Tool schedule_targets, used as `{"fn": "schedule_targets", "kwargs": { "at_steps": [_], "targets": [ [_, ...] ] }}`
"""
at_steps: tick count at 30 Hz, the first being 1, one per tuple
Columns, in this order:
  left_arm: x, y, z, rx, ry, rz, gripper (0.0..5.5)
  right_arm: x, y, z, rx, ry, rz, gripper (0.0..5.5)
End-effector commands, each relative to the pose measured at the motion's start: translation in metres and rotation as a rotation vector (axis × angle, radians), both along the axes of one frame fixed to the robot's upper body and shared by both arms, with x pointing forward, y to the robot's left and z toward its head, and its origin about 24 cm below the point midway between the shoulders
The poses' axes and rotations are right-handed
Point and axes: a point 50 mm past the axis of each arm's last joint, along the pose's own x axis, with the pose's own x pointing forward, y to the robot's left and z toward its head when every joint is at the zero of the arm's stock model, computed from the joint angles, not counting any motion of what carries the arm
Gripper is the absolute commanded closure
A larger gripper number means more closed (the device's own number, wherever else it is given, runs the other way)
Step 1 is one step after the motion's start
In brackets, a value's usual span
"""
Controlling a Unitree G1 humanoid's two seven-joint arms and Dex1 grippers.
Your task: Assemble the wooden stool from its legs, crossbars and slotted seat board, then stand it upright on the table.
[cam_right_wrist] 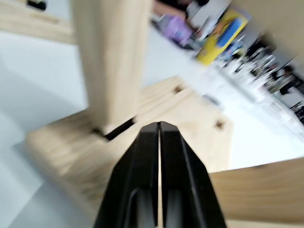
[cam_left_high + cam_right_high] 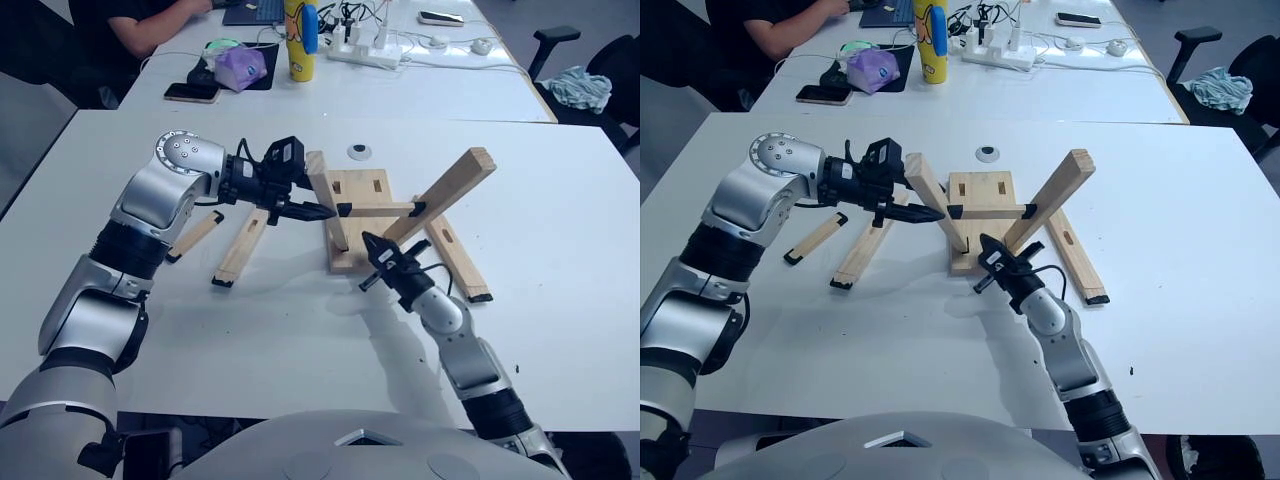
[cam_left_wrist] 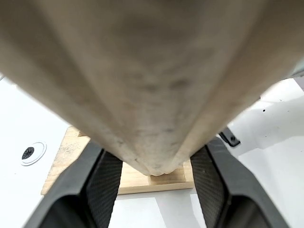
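Found the seat board (image 2: 358, 188) lying flat on the table (image 2: 560, 180), slots up, with the left leg (image 2: 324, 195) and the right leg (image 2: 455, 185) standing in it, splayed apart, and the crossbar (image 2: 380, 209) bridging them. Judged the worst danger to be a collapse of that whole frame: took neither leg to be driven home, and expected any sideways shove to lever both out of their slots. Feared next a skid of the board itself across the smooth top, with nothing pinning it down. Reckoned the crossbar likeliest to pop free, through a widening of the gap between the legs. Noted a loose leg (image 2: 458, 262) flat just right of the board, and a longer piece (image 2: 240, 248) and a shorter piece (image 2: 195, 237) flat to the left, all untouched and awaiting fitting.

Saw the left gripper (image 2: 328, 210) clamped on the left leg about mid-height, close by the crossbar joint, fingers (image 3: 107, 180) spread only as wide as the wood and pressing its two faces. Judged a twist there enough to wrench the leg crooked. Saw the right gripper (image 2: 372, 243) with fingers pressed together, holding nothing, tip low over the near end of the board, between the feet of the two legs; could not tell touching from just clear. Judged a poke from that closed tip capable of nudging the board.
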Motion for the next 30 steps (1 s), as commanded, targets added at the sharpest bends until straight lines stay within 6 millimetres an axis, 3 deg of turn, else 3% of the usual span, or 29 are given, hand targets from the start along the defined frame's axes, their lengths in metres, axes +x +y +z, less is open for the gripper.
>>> {"fn": "schedule_targets", "kwargs": {
  "at_steps": [1,6,9,22,30],
  "targets": [
    [-0.036,0.016,-0.095,0.360,0.378,-0.011,3.44,-0.006,-0.007,-0.032,-0.186,0.224,-0.086,5.50],
    [-0.033,0.004,-0.087,0.325,0.359,-0.029,3.44,-0.035,-0.011,-0.066,-0.315,0.506,-0.014,5.50],
    [-0.031,-0.005,-0.085,0.314,0.349,-0.039,3.44,-0.050,-0.012,-0.075,-0.338,0.630,0.028,5.50],
    [-0.023,-0.040,-0.079,0.331,0.291,-0.115,3.44,-0.055,-0.017,-0.100,-0.370,0.753,0.043,5.50],
    [-0.038,-0.029,-0.092,0.404,0.286,-0.170,3.44,-0.055,-0.018,-0.113,-0.355,0.800,0.050,5.50]
  ]
}}
